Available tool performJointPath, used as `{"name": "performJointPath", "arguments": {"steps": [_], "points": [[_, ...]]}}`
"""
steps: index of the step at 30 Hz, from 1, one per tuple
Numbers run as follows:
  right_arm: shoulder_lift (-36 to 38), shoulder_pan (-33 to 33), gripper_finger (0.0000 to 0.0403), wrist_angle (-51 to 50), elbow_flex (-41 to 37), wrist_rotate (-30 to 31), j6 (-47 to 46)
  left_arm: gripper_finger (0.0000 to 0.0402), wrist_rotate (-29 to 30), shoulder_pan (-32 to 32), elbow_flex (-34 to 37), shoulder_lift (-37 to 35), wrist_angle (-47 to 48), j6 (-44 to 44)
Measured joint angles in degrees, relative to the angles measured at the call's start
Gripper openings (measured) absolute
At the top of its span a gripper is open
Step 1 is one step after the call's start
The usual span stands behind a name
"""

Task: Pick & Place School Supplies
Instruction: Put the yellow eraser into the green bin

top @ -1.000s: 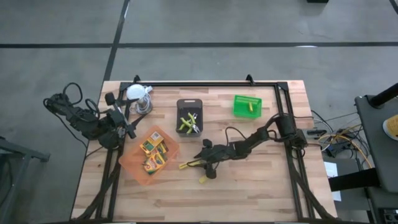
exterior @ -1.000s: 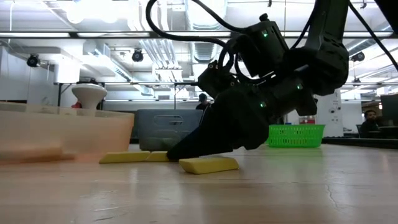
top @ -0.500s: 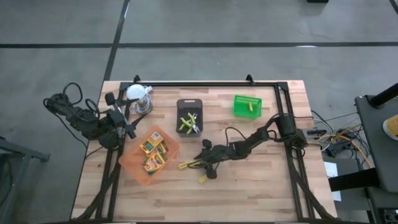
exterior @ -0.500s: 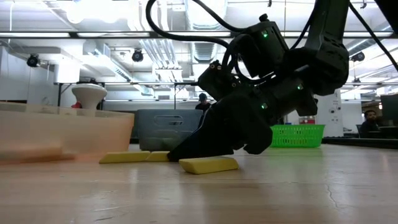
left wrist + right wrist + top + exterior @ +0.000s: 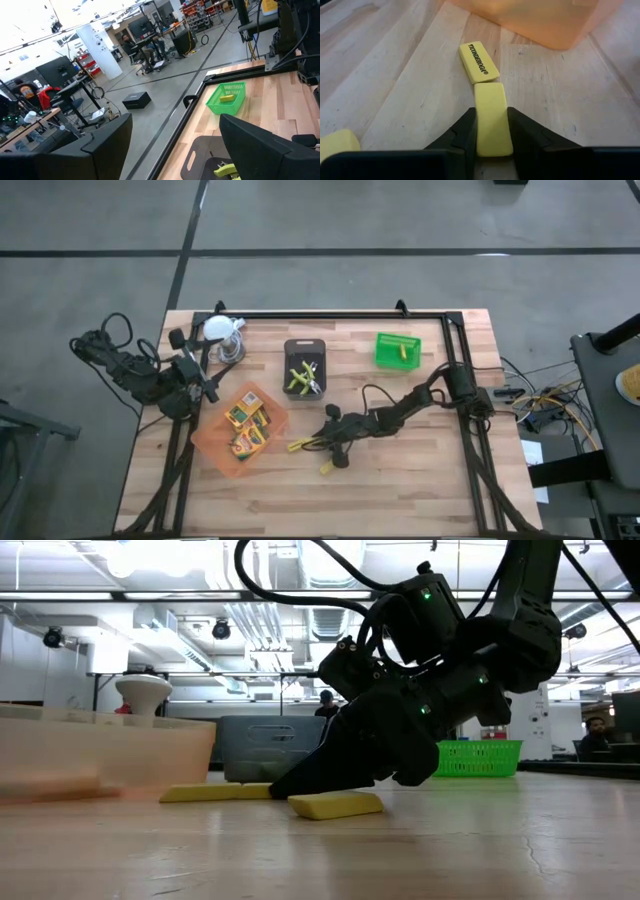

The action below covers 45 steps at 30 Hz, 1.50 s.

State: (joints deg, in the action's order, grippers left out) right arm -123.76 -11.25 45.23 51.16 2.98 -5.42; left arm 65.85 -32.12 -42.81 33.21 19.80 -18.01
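You have three containers across the wooden table: the translucent orange plastic tray near the left holds several yellow-green crayon boxes with dark print; the black rectangular bin at the centre holds lime-handled scissor-like tools; the small green mesh basket far right holds one short yellow block. Your right gripper is down on the boards just right of the orange tray, its two dark fingers pinching a flat yellow eraser block by its long sides. That block touches end to end with a second yellow eraser bearing dark lettering, which lies close to the tray's wall. A third yellow eraser lies loose, nearer the front edge. Your left gripper waits at the table's left edge beside a white-topped metal object, its fingers spread with nothing between them. The near right part of the table is bare boards.
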Motion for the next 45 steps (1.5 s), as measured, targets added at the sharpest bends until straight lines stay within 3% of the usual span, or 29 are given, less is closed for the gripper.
{"name": "performJointPath", "arguments": {"steps": [9, 21, 30, 38, 45], "points": [[1.3, 0.0, 0.0086, -0.3, -0.2, 2.6, 0.1, 0.0305, 0.0, 0.0, 0.0, 0.0, 0.0, 0.0], [16.0, 0.0, 0.0089, -2.1, -2.4, 21.9, 5.1, 0.0305, 0.0, 0.0, 0.0, 0.0, 0.0, 0.0], [33.9, 0.0, 0.0089, -27.2, -2.7, 40.6, 1.2, 0.0305, 0.0, 0.0, 0.0, 0.0, 0.0, 0.0], [48.2, 0.0, 0.0091, -49.8, -2.7, 48.5, -10.5, 0.0305, 0.0, 0.0, 0.0, 0.0, 0.0, 0.0], [57.2, 0.2, 0.0091, -60.9, -2.7, 57.5, -18.0, 0.0305, 0.0, 0.0, 0.0, 0.0, 0.0, 0.0]]}}
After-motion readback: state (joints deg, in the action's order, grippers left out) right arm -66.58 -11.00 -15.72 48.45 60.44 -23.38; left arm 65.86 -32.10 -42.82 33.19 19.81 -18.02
